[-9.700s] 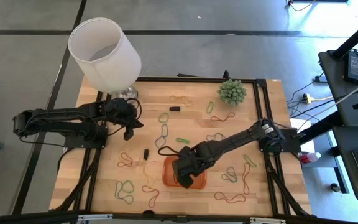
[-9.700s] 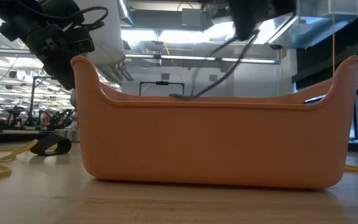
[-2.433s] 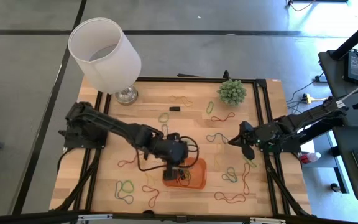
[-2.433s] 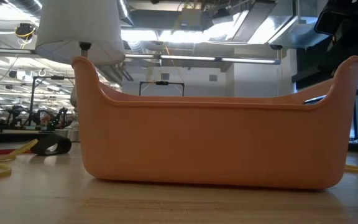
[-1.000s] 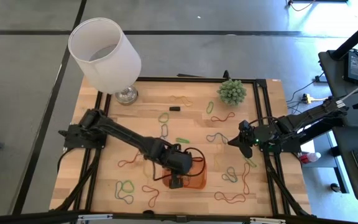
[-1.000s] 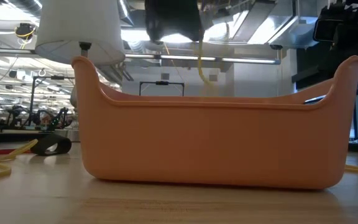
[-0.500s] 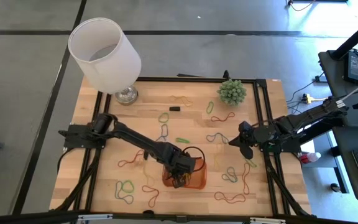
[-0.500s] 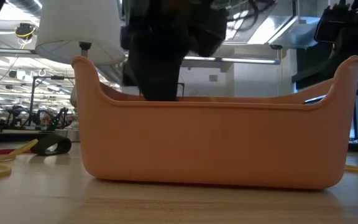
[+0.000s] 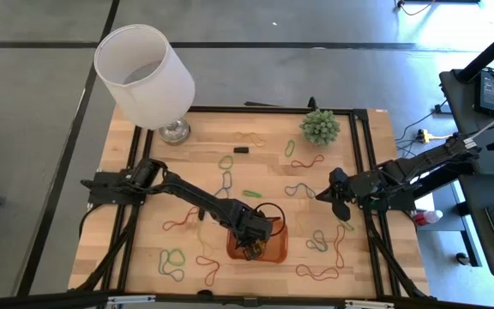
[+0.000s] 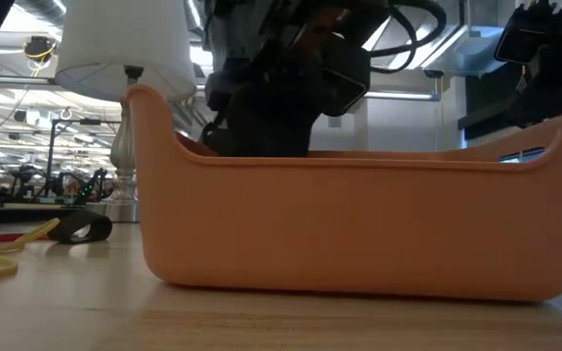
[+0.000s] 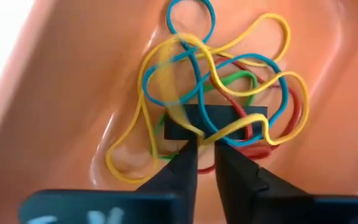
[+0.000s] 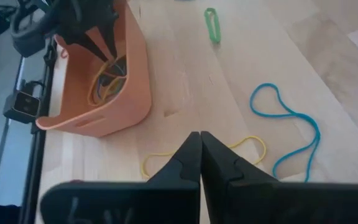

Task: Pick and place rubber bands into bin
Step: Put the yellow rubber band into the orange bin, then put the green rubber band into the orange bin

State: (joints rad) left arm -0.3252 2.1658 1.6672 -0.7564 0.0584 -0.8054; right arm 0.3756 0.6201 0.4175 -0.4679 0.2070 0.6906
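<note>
The orange bin (image 9: 274, 251) sits near the table's near edge; several rubber bands (image 11: 253, 93) in blue, yellow, red and green lie tangled on its floor around a small black block (image 11: 219, 121). My left gripper (image 9: 250, 241) reaches down inside the bin (image 10: 359, 229), opening to let go of a yellow band. My right gripper (image 9: 326, 196) waits shut above the table's right part, over loose bands (image 12: 286, 127); its wrist view shows the bin (image 12: 107, 102) farther off. More bands (image 9: 171, 257) lie scattered flat on the wood. My left gripper (image 11: 205, 152) is letting go of a yellow rubber band at one stretch of its loop (image 11: 199, 137), between the two fingertips, coming from above and pointing down into the bin. The rest of the loop (image 11: 135, 124) lies slack on the bin's floor, over the other bands.
A white lampshade on its stand (image 9: 144, 73) is at the far left corner, and a small green plant (image 9: 320, 126) at the far right. A small black piece (image 9: 241, 149) lies on the far part of the table. Red and green bands (image 9: 316, 273) lie near the bin.
My left gripper came down from above the bin into it, lowering the hanging yellow band onto the pile on the bin's floor. The bin shifted slightly toward the table's right and near edge as the gripper entered.
</note>
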